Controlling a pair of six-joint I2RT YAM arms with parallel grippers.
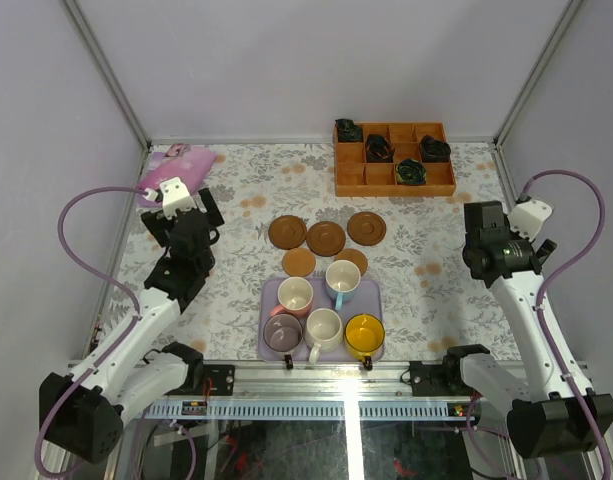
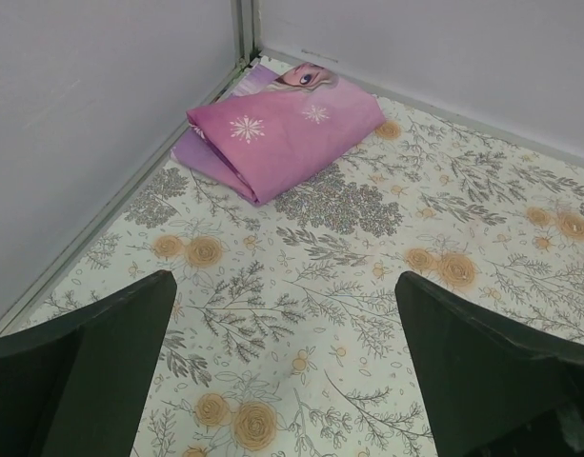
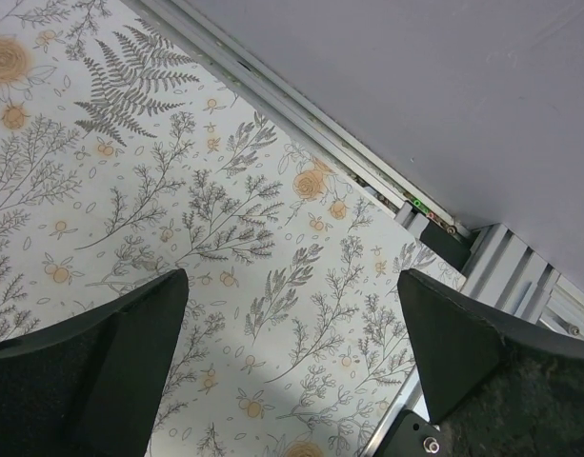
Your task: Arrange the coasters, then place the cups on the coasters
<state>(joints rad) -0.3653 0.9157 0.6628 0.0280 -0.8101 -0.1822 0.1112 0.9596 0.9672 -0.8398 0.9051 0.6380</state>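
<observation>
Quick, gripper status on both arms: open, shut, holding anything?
Left gripper: open, holding nothing.
Right gripper: open, holding nothing.

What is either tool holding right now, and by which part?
Nothing held: left tool and right tool both stand open and empty above the floral tablecloth.

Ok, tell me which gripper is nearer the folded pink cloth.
Left. The left gripper hangs just short of the cloth; the right gripper is across the table, by its right edge.
</observation>
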